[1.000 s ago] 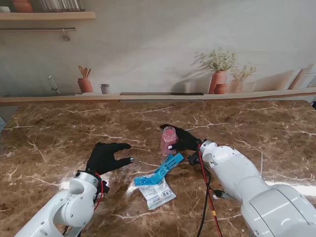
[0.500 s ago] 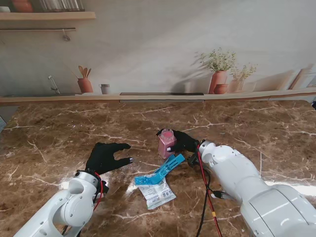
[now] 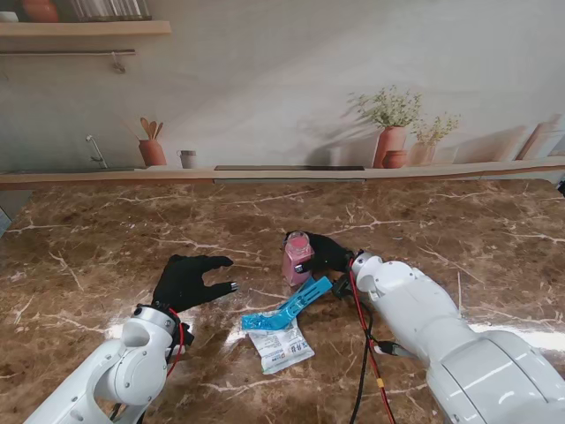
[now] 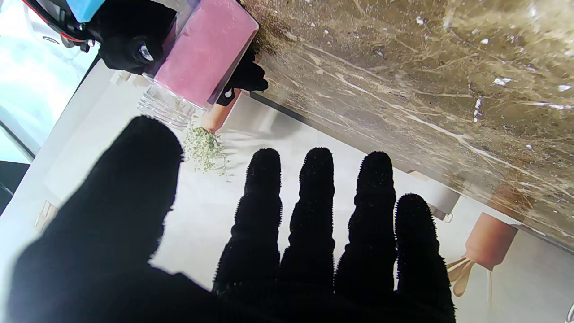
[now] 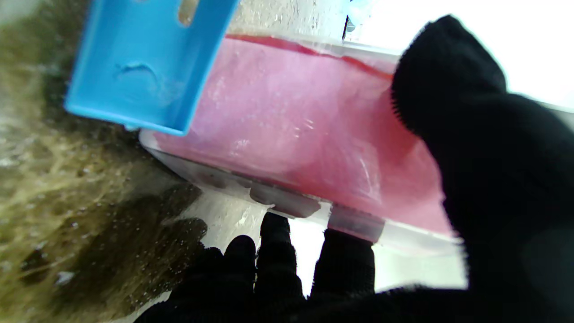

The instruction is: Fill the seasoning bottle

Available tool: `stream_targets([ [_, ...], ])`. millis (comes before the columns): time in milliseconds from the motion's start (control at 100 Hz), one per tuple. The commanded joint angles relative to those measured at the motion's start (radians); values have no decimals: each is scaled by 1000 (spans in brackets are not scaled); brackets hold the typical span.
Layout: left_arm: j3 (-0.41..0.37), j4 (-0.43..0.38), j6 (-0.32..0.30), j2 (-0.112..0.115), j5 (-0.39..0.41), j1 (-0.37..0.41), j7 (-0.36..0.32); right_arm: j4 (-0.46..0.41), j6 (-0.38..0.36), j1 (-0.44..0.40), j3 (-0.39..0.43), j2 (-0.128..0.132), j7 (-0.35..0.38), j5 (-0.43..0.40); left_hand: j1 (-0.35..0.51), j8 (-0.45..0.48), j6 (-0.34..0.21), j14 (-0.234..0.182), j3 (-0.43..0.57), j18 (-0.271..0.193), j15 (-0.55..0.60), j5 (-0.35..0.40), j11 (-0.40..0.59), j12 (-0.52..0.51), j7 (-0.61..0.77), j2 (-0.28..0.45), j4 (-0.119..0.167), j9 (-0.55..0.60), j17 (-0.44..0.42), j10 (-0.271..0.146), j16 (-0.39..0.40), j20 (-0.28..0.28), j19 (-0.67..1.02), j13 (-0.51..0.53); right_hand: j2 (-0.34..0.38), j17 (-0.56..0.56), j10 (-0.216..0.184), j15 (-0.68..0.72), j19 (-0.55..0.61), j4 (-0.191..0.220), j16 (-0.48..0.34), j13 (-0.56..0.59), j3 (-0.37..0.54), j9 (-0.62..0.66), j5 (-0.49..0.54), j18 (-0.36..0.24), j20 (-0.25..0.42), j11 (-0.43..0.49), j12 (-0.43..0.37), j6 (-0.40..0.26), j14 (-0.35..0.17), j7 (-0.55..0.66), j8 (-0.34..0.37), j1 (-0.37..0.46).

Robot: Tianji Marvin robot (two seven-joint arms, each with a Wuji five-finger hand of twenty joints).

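As it grips the seasoning bottle (image 3: pixel 297 257), right hand (image 3: pixel 325 253) shifted slightly left, left hand (image 3: pixel 188 281) unchanged, fingers spread, empty.

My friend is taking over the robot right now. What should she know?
Right hand: shut on the seasoning bottle, which holds pink contents and has no cap on its clear threaded neck in the left wrist view. The bottle rests on the marble table.
Left hand: open, fingers spread, holding nothing, to the left of the bottle.
The blue tool lies just nearer to me than the bottle, partly over the small printed packet.
Done: bottle gripped.
Left: the packet looks untouched, so the filling itself seems still to come.
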Motion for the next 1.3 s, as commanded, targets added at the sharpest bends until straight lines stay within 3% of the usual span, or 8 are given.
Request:
stream_targets([
  [0, 1, -1, 4, 0, -1, 7, 1, 13, 15, -15, 1, -6, 10, -5, -36, 2, -3, -33, -40, -31, -15, -8, -12, -7, 391, 33, 20, -22, -20, 3, -12, 12, -23, -21, 98, 37, -51, 15, 96, -25, 26, -17, 3, 22, 183, 182, 34, 12, -18, -173, 23, 312, 163, 51],
  [510, -6, 1, -4, -2, -1, 10, 13, -10, -12, -23, 30, 4, -148, -20, -31, 1, 2, -31, -42, -27, -13, 1, -14, -9, 389, 33, 21, -16, -16, 6, -14, 11, -18, -14, 59, 35, -89, 240, 209, -31, 75, 131, 35, 338, 376, 184, 165, 66, 23, -125, -7, 437, 399, 52],
  [670, -8, 2, -6, -3, -3, 11, 19, -99, 12, -56, 1, 37, -252, 6, -31, 1, 4, -31, -40, -28, -12, 5, -14, -9, 389, 32, 21, -12, -15, 7, -15, 11, -16, -12, 53, 89, -97, 283, 291, -12, 92, 292, 72, 555, 422, 195, 165, 78, 43, -95, -13, 530, 424, 66],
  [810, -10, 3, -8, -3, -2, 11, 22, -204, 57, -98, -13, 73, -367, 1, -31, 2, 2, -31, -37, -27, -12, 8, -15, -10, 391, 31, 20, -9, -13, 6, -16, 10, -15, -8, 29, 185, -97, 343, 441, 39, 141, 634, 129, 846, 464, 226, 144, 137, 88, -74, 17, 637, 432, 89],
  [930, -9, 6, -9, -4, -4, 9, 25, -277, 99, -132, -8, 90, -468, -28, -30, 1, 3, -30, -35, -25, -12, 13, -15, -11, 389, 29, 20, -4, -12, 3, -16, 10, -13, -6, -15, 255, -116, 425, 595, -27, 242, 866, 104, 1028, 494, 258, 110, 247, 327, -51, 54, 725, 470, 173],
  [1110, -8, 8, -13, -5, -8, 8, 27, -294, 104, -145, -22, 108, -533, -112, -29, 0, 2, -33, -31, -24, -14, 15, -18, -14, 388, 31, 19, -2, -12, 3, -19, 9, -13, -6, 9, 242, -176, 585, 673, -16, 403, 841, 93, 994, 474, 248, 84, 381, 537, -56, 23, 712, 482, 184],
  [1220, -8, 10, -15, -5, -6, 8, 30, -282, 103, -145, -27, 108, -538, -124, -28, 1, 1, -32, -31, -25, -15, 19, -19, -16, 390, 31, 18, -1, -11, 2, -20, 8, -11, -5, 25, 227, -193, 680, 674, -7, 478, 777, 98, 950, 361, 244, 66, 410, 613, -92, 11, 539, 404, 198],
  [1290, -8, 11, -16, -5, -8, 7, 31, -273, 104, -145, -25, 104, -528, -113, -25, 1, 1, -31, -29, -27, -15, 22, -19, -17, 391, 29, 18, -1, -11, 3, -21, 6, -12, -4, 45, 221, -191, 709, 671, 1, 534, 760, 99, 939, 222, 242, 60, 419, 638, -63, 18, 338, 112, 204],
])
